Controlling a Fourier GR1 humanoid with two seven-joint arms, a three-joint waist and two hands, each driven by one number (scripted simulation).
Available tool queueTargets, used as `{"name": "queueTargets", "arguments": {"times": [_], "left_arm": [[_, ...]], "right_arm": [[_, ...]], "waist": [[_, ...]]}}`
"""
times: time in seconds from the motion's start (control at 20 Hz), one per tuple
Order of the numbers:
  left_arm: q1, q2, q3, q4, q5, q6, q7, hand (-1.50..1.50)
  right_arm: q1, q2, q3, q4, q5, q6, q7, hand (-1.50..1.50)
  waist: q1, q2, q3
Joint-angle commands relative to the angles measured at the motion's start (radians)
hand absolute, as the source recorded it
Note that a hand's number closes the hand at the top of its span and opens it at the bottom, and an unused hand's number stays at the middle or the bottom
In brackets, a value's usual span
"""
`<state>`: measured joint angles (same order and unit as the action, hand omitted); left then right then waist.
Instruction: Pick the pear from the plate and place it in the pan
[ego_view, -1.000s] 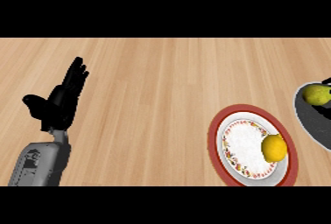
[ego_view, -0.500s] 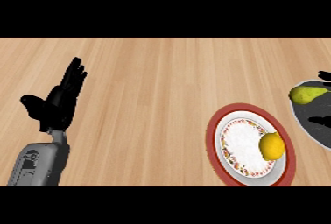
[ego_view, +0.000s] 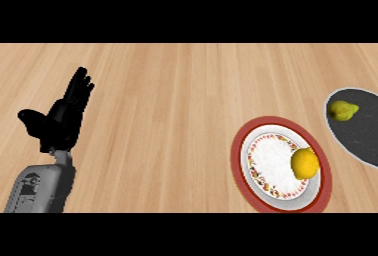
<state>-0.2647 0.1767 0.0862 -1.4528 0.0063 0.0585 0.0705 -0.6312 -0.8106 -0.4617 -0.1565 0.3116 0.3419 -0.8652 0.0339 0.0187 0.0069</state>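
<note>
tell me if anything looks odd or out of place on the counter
Nothing spilled or damaged. The pear lies in the pan, a yellow fruit on the plate. The left hand rests open.

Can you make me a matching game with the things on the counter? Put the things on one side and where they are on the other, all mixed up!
Things:
1. pear
2. lemon
3. left robot hand
4. plate

Places or states:
A. lying on the plate's right side
B. open, fingers up, at the left of the counter
C. lying in the dark pan at the right edge
D. red-rimmed, between the hand and the pan

Right pairs: 1-C, 2-A, 3-B, 4-D
</note>
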Motion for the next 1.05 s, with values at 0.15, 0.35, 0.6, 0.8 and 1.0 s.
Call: {"name": "queueTargets", "arguments": {"times": [0.15,0.35,0.6,0.8,1.0], "left_arm": [[0.044,0.007,0.016,-0.026,0.011,-0.001,0.008,0.0],[0.052,0.023,0.032,-0.017,0.001,0.006,-0.006,0.0],[0.066,0.022,0.042,-0.033,0.017,0.003,0.009,0.0],[0.044,0.011,0.031,-0.026,0.005,0.016,0.012,0.0],[0.066,0.011,0.029,-0.026,0.005,0.007,-0.004,0.0]], "right_arm": [[0.112,-0.149,-0.033,0.002,-0.061,0.396,-0.135,-1.5],[0.197,-0.174,-0.037,-0.044,-0.091,0.459,-0.197,-1.5],[0.295,-0.207,-0.038,-0.084,-0.125,0.493,-0.211,-1.5],[0.321,-0.219,-0.022,-0.133,-0.151,0.528,-0.177,-1.5],[0.392,-0.21,0.003,-0.19,-0.159,0.475,-0.207,-1.5]], "waist": [[-0.033,-0.015,-0.001],[-0.06,-0.021,-0.001],[-0.072,-0.023,0.001],[-0.075,-0.022,-0.001],[-0.064,-0.021,-0.001]]}}
